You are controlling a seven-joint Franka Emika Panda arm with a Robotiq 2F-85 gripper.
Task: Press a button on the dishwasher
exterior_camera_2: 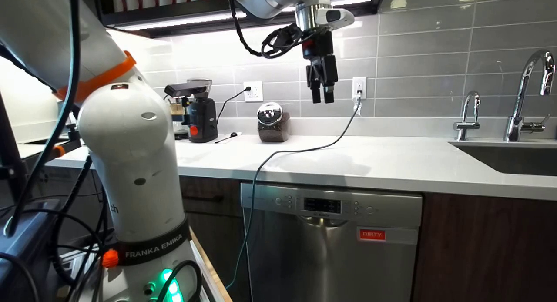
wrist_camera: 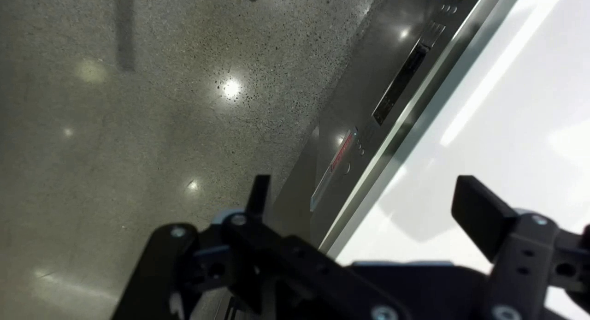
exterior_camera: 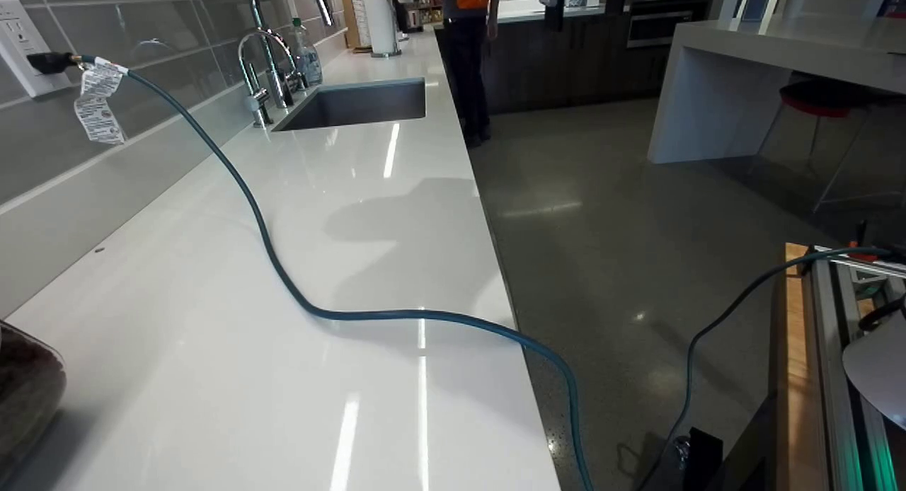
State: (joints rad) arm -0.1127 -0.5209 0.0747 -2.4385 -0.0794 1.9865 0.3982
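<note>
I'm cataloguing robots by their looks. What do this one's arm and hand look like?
The Franka Emika arm is white and rounded, with an orange band, a black collar lettered FRANKA EMIKA and green lights below that. A black cable is looped near the hand, which is black with two blocky fingers and silver screw heads.

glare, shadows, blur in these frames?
Wrist view: glare spots on the floor and dishwasher; the claw looks slightly soft. In an exterior view: bright streaks and a broad shadow across the countertop. In an exterior view: wall tiles wash out near the under-cabinet light.
</note>
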